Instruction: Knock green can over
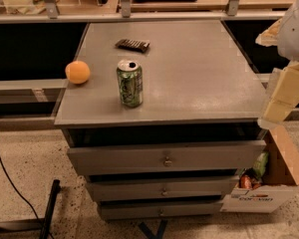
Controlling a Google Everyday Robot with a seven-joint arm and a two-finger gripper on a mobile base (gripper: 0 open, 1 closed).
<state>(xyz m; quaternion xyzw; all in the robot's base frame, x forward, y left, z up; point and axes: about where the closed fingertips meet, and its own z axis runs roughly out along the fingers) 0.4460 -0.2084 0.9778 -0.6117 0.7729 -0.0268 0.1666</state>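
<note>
— Grey worktop [199, 78], is it, on top of a cabinet?

— Yes, a flat grey worktop with three drawers [164, 158] stacked under its front edge, each with a small knob. It stands on a speckled floor [30, 153].

— Where is the green can [129, 83]?

— Upright on the worktop, left of the middle and nearer the front edge than the back. Its silver top faces up, with the opening showing.

— Anything beside it?

— An orange ball [77, 72] sits at the left edge, near the can but not touching it and a little further back. A dark packet [132, 45] lies flat behind the can, toward the back edge, apart from both.

— And the tool [284, 96]?

— Off the right edge of the worktop, near the front right corner, pale and blocky, above the floor. It is well apart from the can and touches nothing on the worktop. Its jaws are apart.

— What else is around?

— A cardboard box [269, 193] on the floor, just beside the drawers on the right, with colourful things inside. A black cable [5, 173] runs across the floor at the left.
</note>
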